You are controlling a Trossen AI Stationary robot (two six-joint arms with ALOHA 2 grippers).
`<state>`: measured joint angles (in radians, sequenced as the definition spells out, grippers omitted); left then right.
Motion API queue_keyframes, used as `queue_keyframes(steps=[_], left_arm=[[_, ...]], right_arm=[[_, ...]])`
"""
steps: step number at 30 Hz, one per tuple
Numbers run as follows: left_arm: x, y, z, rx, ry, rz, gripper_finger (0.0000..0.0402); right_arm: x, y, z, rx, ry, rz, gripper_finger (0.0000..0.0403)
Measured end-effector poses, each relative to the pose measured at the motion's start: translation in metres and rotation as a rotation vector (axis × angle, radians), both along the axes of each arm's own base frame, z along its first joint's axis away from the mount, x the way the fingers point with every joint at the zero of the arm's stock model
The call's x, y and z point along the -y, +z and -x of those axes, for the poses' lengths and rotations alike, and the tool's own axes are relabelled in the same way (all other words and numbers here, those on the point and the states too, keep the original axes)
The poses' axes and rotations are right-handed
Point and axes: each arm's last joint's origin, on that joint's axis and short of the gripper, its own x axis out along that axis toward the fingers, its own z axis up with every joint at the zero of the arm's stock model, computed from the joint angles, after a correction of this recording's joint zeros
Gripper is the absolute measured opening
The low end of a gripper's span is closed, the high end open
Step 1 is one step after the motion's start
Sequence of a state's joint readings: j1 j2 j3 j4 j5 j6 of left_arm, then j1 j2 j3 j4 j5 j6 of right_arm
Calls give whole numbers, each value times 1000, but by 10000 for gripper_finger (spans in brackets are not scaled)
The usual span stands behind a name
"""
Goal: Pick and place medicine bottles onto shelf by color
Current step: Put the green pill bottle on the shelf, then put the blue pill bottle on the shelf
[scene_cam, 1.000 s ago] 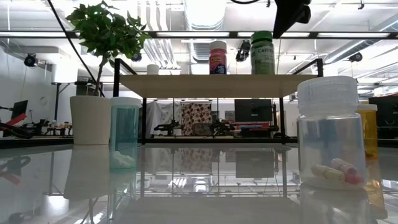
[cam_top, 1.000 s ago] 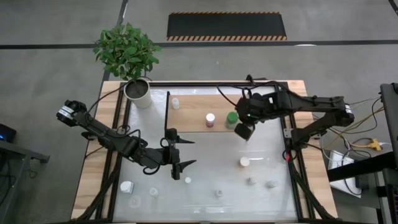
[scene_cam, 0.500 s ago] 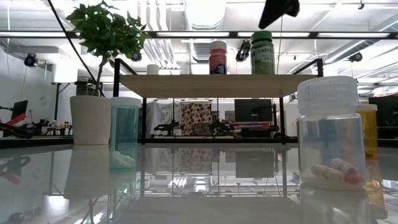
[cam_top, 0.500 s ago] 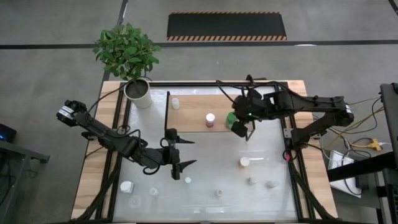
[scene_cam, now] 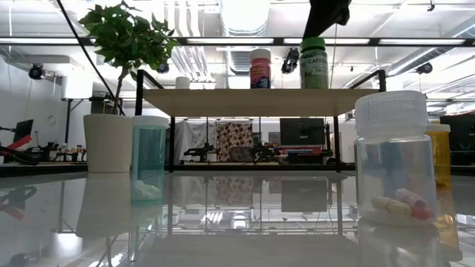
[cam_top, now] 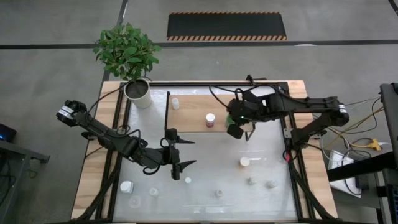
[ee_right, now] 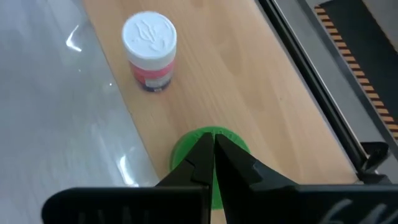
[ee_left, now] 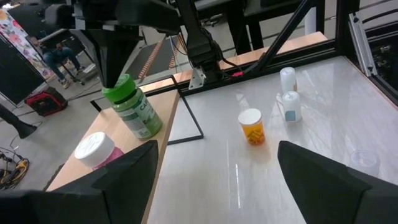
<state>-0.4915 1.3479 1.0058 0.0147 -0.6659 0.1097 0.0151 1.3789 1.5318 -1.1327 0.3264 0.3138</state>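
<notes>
above the shelf (cam_top: 249, 115), the right hand (ee_right: 213, 163) hangs closed and empty over the green-capped bottle (ee_left: 132, 109).
small rigid plastic, likely light and slick: best taken round the cap. pink bottle (ee_right: 150, 51) stands nearby on wood; left hand (cam_top: 176, 155) waits open over the glossy bench (cam_top: 217, 168), where more bottles remain.

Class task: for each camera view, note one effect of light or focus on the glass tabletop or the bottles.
Low view: glass mirrors the shelf; near clear bottle looms large. Left wrist view: glare streaks by the orange bottle. Right wrist view: bright glints on glass beside the pink bottle.
</notes>
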Motion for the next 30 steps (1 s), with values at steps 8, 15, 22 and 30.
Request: queue_keyframes(steps=[8,15,22,30], left_arm=[[0,0,0,0,0,0,312],[0,0,0,0,-1,1,312],[0,0,0,5,4,25,312],[15,-7,1,-10,-83,175,312]], right_arm=[[1,5,16,-37,-44,-13,8],[1,7,25,-58,-84,-12,8],[-6,26,31,48,-48,-5,8],[-57,33,45,199,133,3,8]])
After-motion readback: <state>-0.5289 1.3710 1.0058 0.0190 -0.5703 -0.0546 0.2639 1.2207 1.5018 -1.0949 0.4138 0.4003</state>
